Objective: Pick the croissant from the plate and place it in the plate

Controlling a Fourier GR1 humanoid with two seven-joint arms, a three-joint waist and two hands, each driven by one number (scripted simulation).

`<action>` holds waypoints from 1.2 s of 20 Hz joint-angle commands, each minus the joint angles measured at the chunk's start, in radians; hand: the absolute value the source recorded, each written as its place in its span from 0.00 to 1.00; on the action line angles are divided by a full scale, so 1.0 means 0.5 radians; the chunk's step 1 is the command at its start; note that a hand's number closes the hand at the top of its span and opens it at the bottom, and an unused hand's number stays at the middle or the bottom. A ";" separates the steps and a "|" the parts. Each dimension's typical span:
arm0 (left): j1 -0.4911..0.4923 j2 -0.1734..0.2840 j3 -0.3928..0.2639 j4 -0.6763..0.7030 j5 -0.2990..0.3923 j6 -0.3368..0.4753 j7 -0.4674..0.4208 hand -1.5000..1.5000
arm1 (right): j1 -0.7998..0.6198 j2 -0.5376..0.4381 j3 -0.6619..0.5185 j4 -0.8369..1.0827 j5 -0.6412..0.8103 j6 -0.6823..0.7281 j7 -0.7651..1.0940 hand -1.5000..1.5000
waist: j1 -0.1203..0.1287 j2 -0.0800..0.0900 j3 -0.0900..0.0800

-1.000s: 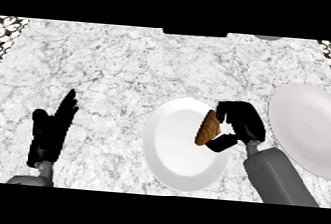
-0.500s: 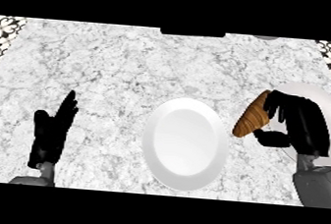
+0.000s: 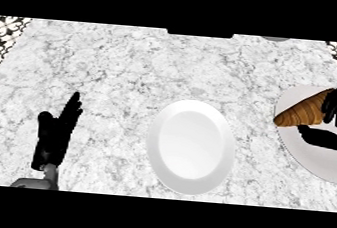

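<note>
A brown croissant [image 3: 300, 111] is held over the white plate [image 3: 316, 157] at the right edge. My right hand [image 3: 334, 119] is shut on it, fingers and thumb curled round its right end. The hand hides part of that plate. A second white plate [image 3: 191, 146] lies bare in the middle of the marble counter. My left hand [image 3: 55, 134] rests open at the lower left, fingers up, far from both plates.
The grey marble counter [image 3: 131, 68] stretches across the view. Patterned tiles [image 3: 3, 40] show at both upper corners. A dark object [image 3: 200, 33] sits at the counter's far edge.
My right hand carried the croissant from the middle plate rightward to over the right plate. The middle plate now lies bare. The left hand has not moved.
</note>
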 commanded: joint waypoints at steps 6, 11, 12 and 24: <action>-0.051 0.031 0.076 0.092 0.028 -0.072 -0.097 0.50 | -0.232 -0.039 -0.249 0.708 -0.015 -0.106 -0.251 1.00 | 0.026 0.009 0.001; 0.063 0.002 0.000 -0.117 -0.013 -0.063 0.064 0.50 | -0.392 -0.261 -0.418 1.081 -0.117 0.035 -0.450 1.00 | 0.031 0.006 0.001; -0.113 0.020 0.065 0.055 0.004 -0.077 0.047 0.50 | -0.389 -0.125 -0.292 1.086 0.016 -0.050 -0.358 1.00 | 0.022 0.007 0.001; -0.067 -0.100 -0.008 0.072 -0.092 0.040 -0.040 0.50 | -0.613 -0.424 -0.363 2.088 -0.131 0.498 -0.879 0.00 | 0.035 0.013 0.002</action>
